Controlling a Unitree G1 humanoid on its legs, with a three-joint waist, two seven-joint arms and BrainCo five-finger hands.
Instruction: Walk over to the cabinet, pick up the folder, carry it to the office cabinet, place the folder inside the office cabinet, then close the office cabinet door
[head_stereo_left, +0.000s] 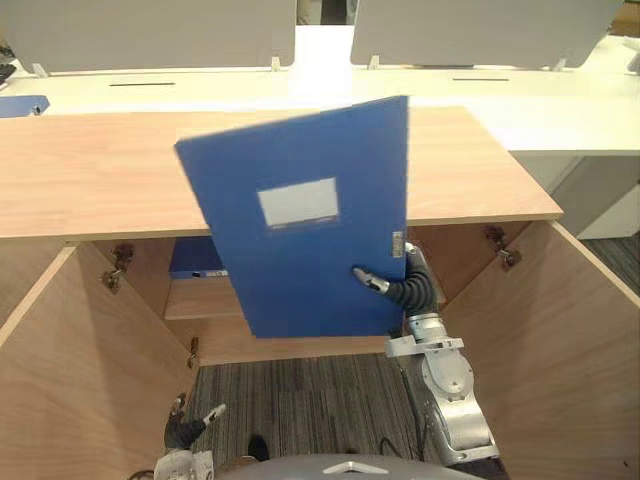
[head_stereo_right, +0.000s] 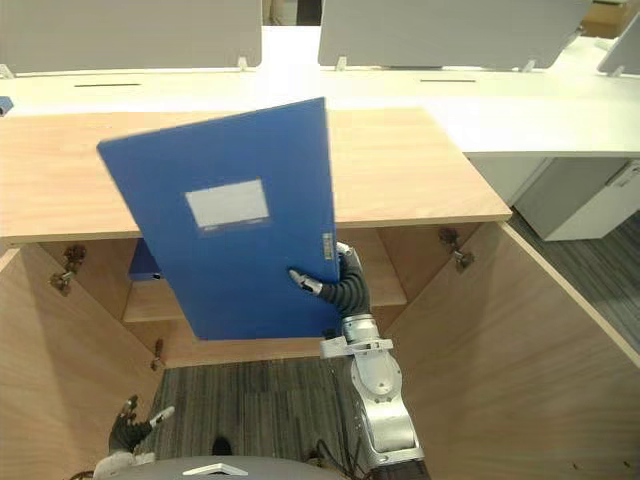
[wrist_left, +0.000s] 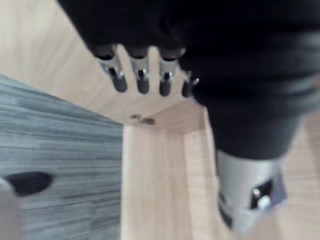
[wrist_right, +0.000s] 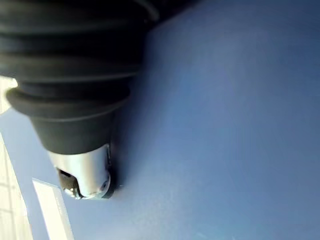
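Folder (head_stereo_left: 300, 215), blue with a pale rectangular label (head_stereo_left: 298, 203), tilted upright, lower corner pinched in the right hand (head_stereo_left: 388, 284).

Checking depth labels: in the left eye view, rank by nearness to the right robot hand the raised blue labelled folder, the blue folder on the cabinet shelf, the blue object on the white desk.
1. Raised blue labelled folder: in the right robot hand.
2. Blue folder on the wooden shelf: inside the cabinet, leftward.
3. Blue object on the white desk: far left.
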